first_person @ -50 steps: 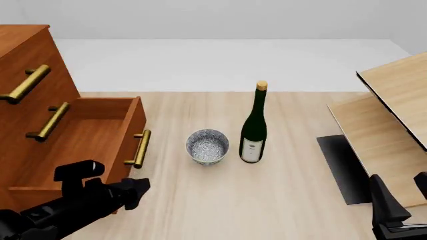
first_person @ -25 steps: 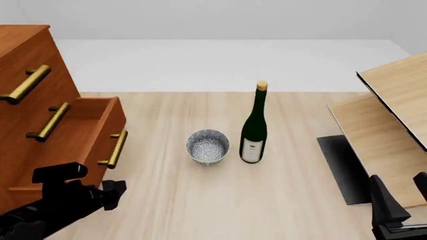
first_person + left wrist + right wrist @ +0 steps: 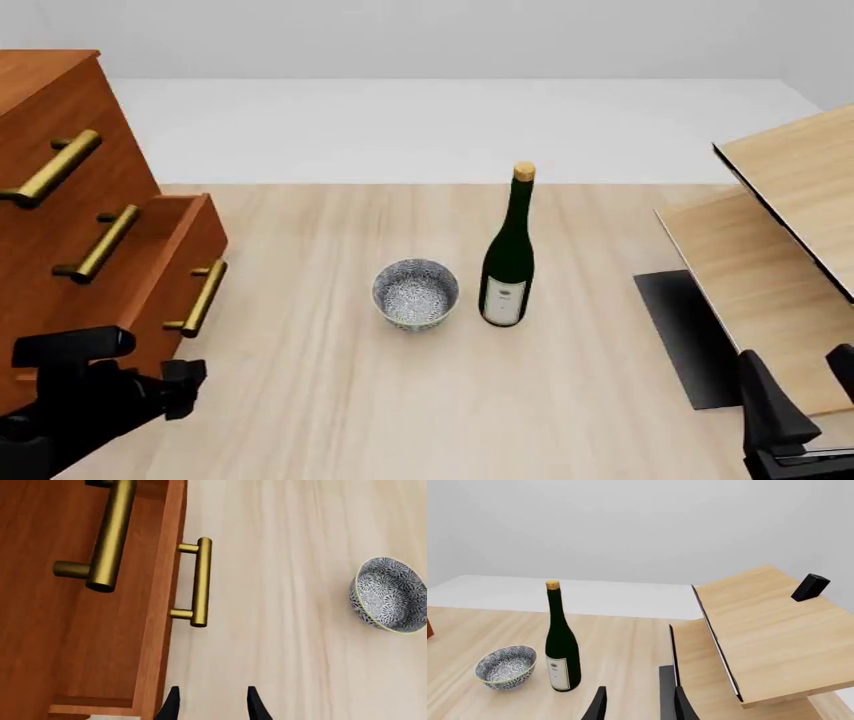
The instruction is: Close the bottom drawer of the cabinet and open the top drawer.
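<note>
In left wrist view only: left gripper (image 3: 210, 705) fingertips apart beside bottom drawer (image 3: 157, 645).

No readable text anywhere; the wine bottle (image 3: 507, 258) ahead of the right gripper (image 3: 635, 703) carries a pale label (image 3: 502, 297), print too small to read.

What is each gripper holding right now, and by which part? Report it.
Nothing. The left gripper is open beside the bottom drawer, clear of its handle; the right gripper is open and empty.
</note>
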{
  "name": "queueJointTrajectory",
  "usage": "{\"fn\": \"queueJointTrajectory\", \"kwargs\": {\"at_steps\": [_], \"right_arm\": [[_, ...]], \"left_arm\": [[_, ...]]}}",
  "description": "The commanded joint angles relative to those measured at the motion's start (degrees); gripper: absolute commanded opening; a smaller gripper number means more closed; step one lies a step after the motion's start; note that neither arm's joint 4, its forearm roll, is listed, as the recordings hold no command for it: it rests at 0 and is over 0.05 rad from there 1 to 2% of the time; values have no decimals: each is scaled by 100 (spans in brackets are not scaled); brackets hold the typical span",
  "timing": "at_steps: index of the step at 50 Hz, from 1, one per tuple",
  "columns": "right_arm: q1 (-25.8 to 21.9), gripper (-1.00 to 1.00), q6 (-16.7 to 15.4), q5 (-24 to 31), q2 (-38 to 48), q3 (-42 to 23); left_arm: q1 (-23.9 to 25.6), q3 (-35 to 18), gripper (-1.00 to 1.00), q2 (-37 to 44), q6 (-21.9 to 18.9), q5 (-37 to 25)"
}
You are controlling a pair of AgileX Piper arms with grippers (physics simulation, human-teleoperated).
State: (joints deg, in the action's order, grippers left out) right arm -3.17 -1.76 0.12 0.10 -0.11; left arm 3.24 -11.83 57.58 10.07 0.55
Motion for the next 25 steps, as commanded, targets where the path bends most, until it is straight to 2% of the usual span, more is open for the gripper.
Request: {"fn": "queueJointTrajectory", "kwargs": {"at_steps": [1, 3, 9, 16, 25], "right_arm": [[-11, 100, -6, 3, -2, 0], [-11, 100, -4, 3, -4, 0], [-18, 100, -4, 6, -5, -1], [-18, 100, -3, 8, -6, -1], [-17, 100, -3, 10, -6, 0]], "left_arm": [[-503, 48, 100, -191, -514, -121], [-486, 20, 100, -145, -432, -89], [-621, 109, 100, -228, -537, -54], [-946, 136, 100, -391, -878, -58], [-1126, 212, 100, -299, -1007, 129]]}}
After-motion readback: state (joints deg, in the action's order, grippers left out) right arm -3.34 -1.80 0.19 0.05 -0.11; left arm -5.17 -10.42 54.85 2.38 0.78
